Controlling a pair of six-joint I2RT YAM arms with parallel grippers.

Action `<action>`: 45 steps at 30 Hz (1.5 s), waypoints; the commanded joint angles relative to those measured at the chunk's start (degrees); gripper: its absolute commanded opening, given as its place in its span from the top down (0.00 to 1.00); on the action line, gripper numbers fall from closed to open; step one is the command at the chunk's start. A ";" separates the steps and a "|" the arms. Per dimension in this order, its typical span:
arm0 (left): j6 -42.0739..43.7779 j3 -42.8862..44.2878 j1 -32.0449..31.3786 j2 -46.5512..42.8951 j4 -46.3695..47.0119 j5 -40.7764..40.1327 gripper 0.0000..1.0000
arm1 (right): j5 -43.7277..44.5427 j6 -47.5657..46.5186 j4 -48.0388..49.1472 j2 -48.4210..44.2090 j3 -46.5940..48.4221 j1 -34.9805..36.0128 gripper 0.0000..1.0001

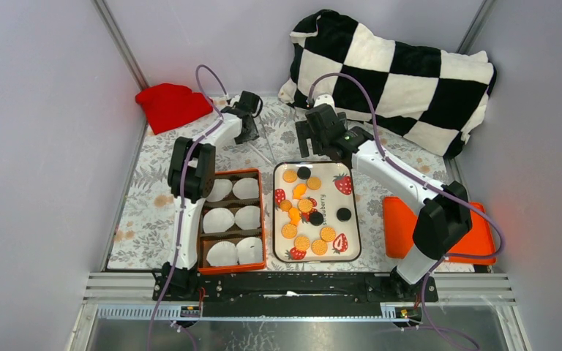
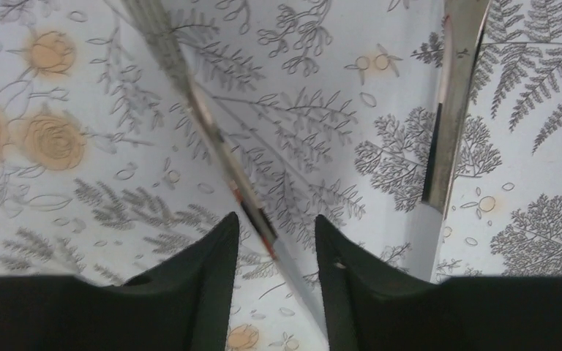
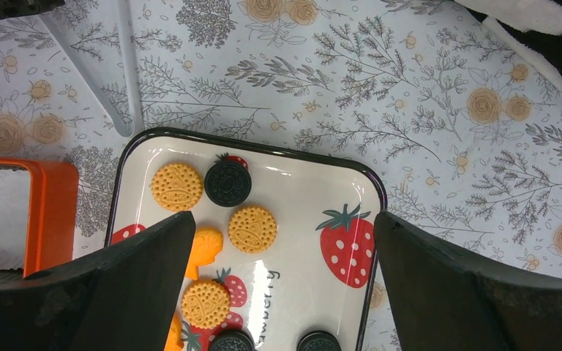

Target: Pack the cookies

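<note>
Hangs the right end effector (image 3: 282,223) wide open and empty above the far end of the tray (image 3: 315,191), sets the left end effector (image 2: 276,223) partly open, gripping nothing, over the worktop (image 2: 336,73), and risks pinching two cookies (image 3: 252,228) together, several lying touching on that tray.

One word can be read: "Strawberry" (image 1: 323,208), in small dark letters on the white tray (image 1: 351,225). It runs lengthwise near the tray's middle, at 3 o'clock from the column of cookies (image 1: 305,205). The right wrist view shows only part of the word (image 3: 272,311), turned sideways but still readable.
</note>
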 commanded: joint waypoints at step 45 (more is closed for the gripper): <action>-15.91 0.67 -15.83 -6.86 0.60 16.92 1.00 | 0.05 2.46 -2.46 -11.16 -8.84 0.90 0.00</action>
